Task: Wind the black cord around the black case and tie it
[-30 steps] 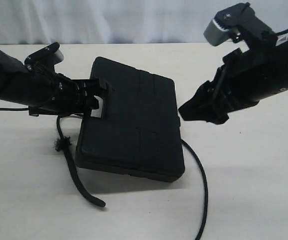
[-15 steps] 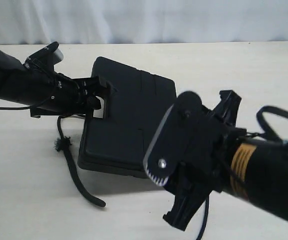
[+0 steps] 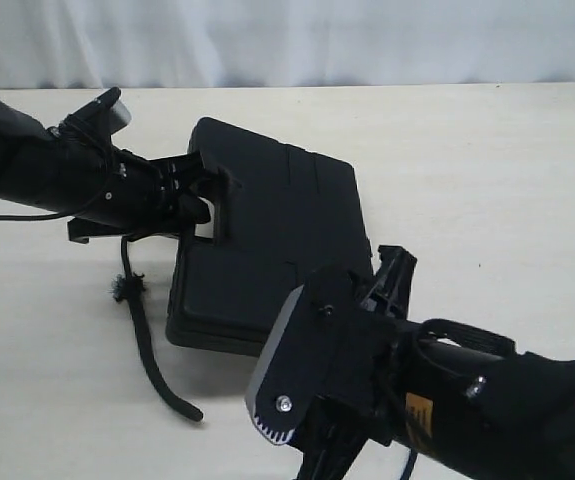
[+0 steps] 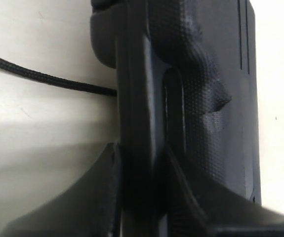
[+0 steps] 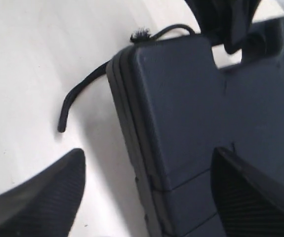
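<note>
My right end effector point(image 5: 146, 163) has swung down from high off to the side. It now hangs with fingers spread wide and nothing between them, over a corner of the black case point(image 5: 191, 113). Out past one of those fingers, the free end of the black cord point(image 5: 80, 94) lies loose on the tabletop point(image 5: 28, 54). It runs back to the case's edge, where its frayed tuft point(image 5: 141, 33) sits. My left end effector point(image 4: 142, 168) has not let go. Its fingers are pressed on either side of the bar beside the handle slot, and the case has shifted only slightly in that hold. The cord passes out from under the case just beyond the grip.

I read this as a handover of roles: the left pins the case while the right comes in to collect cord. No turn of cord crosses the top of the case, so the wrap is barely begun and the knot is far off (the cord's long run is hidden behind my right arm in the exterior view).
</note>
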### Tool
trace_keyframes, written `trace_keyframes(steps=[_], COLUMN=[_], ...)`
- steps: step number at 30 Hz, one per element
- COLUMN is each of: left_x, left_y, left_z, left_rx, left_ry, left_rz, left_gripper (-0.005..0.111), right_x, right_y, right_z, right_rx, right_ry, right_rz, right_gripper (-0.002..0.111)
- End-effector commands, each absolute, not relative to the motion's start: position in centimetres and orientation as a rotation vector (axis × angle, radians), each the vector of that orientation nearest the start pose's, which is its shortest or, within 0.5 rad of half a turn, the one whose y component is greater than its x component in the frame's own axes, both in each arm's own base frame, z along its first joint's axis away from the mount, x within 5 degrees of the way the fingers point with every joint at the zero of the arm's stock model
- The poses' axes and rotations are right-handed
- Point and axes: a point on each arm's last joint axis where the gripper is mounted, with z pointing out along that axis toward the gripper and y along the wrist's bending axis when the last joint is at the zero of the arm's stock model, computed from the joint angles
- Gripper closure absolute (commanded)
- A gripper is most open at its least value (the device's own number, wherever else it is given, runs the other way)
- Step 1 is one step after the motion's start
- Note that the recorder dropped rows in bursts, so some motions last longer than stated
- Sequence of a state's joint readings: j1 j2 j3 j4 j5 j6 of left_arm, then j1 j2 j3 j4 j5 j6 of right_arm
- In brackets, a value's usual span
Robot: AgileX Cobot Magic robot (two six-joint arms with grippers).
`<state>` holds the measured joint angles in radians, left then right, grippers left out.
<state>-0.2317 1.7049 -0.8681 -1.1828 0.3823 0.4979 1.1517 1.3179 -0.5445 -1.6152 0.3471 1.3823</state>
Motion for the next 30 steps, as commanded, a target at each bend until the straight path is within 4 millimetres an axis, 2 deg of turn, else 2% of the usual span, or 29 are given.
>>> trace_keyframes(steps=[1,6,11,18,24,30], left_x=[31.0,31.0,31.3,31.8,31.9,31.9], left_y=[-11.0,-11.1,-11.2,-11.6,-11.6,-11.6], left_z=[18.6,18.7,19.1,20.0,20.2,20.2], left_rx=[-0.413,-0.435,-0.414,-0.377,-0.371,-0.371], left_ry=[2.526,2.523,2.508,2.493,2.488,2.488], left_rz=[-0.878,-0.907,-0.908,-0.944,-0.947,-0.947], left_gripper=[0.107,0.107,0.107,0.107,0.107,0.107], right_x=[12.9,13.0,12.9,13.8,15.8,16.2], right_y=[21.5,21.8,21.9,23.0,22.8,23.6], right_z=[22.3,22.7,21.6,18.7,16.5,15.4], right_rx=[-1.364,-1.391,-1.307,-1.522,-1.398,-1.267], right_ry=[1.704,1.711,1.846,1.729,1.75,1.833], right_rz=[0.055,0.046,0.112,-0.083,-0.35,-0.289], right_gripper=[0.031,0.026,0.027,0.027,0.027,0.027])
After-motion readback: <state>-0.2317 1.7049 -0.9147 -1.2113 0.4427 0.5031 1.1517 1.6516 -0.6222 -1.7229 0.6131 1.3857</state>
